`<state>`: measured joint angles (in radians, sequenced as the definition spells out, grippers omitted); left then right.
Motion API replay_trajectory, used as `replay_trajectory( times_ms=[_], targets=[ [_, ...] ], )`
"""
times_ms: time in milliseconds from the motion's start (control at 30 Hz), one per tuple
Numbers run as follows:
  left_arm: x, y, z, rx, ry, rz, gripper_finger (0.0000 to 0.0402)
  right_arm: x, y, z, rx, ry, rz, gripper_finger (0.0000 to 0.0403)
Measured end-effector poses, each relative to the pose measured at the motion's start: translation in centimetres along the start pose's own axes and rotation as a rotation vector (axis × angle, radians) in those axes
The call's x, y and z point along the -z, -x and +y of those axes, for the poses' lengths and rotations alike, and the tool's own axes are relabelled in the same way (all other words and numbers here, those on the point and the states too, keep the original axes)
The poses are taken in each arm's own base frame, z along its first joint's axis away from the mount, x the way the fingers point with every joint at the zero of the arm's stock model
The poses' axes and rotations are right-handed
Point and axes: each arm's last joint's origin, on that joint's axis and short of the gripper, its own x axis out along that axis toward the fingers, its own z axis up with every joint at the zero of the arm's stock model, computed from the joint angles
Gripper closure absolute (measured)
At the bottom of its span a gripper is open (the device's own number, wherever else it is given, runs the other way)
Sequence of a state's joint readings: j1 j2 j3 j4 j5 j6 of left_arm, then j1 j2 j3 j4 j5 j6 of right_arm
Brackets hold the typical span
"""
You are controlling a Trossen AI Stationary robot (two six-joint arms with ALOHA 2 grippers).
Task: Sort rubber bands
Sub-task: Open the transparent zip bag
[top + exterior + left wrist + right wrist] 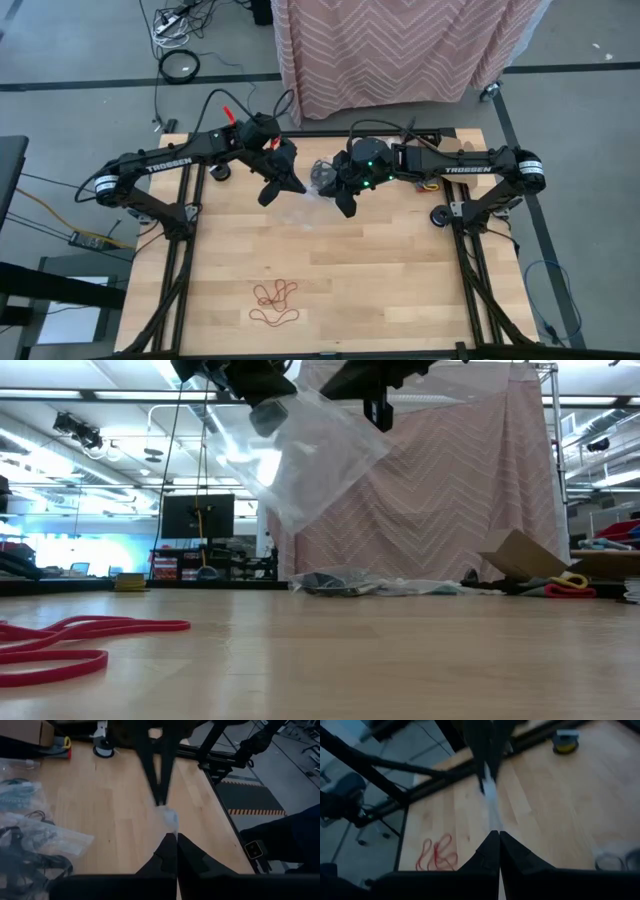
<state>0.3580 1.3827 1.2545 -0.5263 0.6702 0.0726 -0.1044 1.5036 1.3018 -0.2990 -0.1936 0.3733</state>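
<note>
Wooden slatted table (400,260): your left gripper (293,187) and right gripper (343,205) both pinch clear crinkly plastic bag (310,455) aloft; red rubber bands (275,303) near front edge.

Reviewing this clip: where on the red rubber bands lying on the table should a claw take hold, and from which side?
Come straight down on the red rubber bands and pinch where the loops cross; they lie flat on the bare wooden table, nothing beside them.

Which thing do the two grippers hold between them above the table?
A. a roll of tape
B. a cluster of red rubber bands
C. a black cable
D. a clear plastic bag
D: the left gripper and the right gripper are each shut on an edge of the clear plastic bag, which hangs in the air, while the red rubber bands lie on the table.
</note>
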Motion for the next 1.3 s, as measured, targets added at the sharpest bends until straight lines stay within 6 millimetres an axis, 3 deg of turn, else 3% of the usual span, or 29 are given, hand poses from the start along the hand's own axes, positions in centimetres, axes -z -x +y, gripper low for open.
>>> replay_trajectory(
  times_ms=[467, 667, 833, 1033, 1300],
  targets=[
    [-0.8, 0.2, -0.1, 0.0, -0.021, -0.056, 0.0401, 2.2, -0.7, 0.1, -0.005, -0.027, 0.103, 0.0403],
    [-2.4, 1.3, -0.5, -0.025, -0.075, -0.1, 0.0401, 4.1, -1.3, 0.2, 0.003, -0.026, 0.171, 0.0403],
    [-2.9, 1.6, -0.6, -0.033, -0.081, -0.108, 0.0401, 4.4, -1.7, 0.2, -0.013, -0.039, 0.129, 0.0399],
    [-2.6, 1.5, -0.4, -0.034, -0.077, -0.083, 0.0401, 3.3, -1.8, 0.9, -0.127, 0.053, 0.019, 0.0343],
    [-2.7, 0.4, 0.0, -0.018, -0.082, -0.081, 0.0401, 2.6, -1.7, 0.3, -0.16, -0.005, -0.006, 0.0239]
  ],
)
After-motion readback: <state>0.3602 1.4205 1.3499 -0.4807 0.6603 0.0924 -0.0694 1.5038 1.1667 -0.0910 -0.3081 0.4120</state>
